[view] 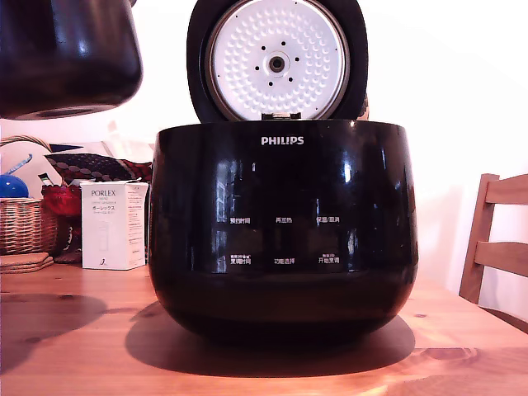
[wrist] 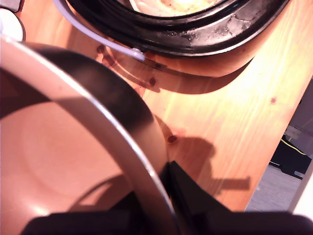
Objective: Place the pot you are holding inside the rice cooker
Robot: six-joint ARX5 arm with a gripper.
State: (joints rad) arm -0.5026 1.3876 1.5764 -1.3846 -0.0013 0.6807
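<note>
The pot (view: 66,58), a glossy black bowl with a grey flat base, hangs in the air at the exterior view's upper left, above and to the left of the rice cooker (view: 280,231). The cooker is a large black PHILIPS body on the wooden table, and its round lid (view: 276,62) with a white dimpled plate stands open behind it. In the wrist view my gripper (wrist: 159,188) is shut on the pot's thin rim, with the pot's pale inside (wrist: 54,147) beside it and part of the cooker's top rim (wrist: 205,34) further off. The exterior view does not show the gripper.
A white PORLEX box (view: 114,224), a wicker basket (view: 21,224) and a red object (view: 59,200) stand at the exterior view's left behind the cooker. A wooden chair (view: 499,247) is at the right. The table edge (wrist: 274,161) shows in the wrist view.
</note>
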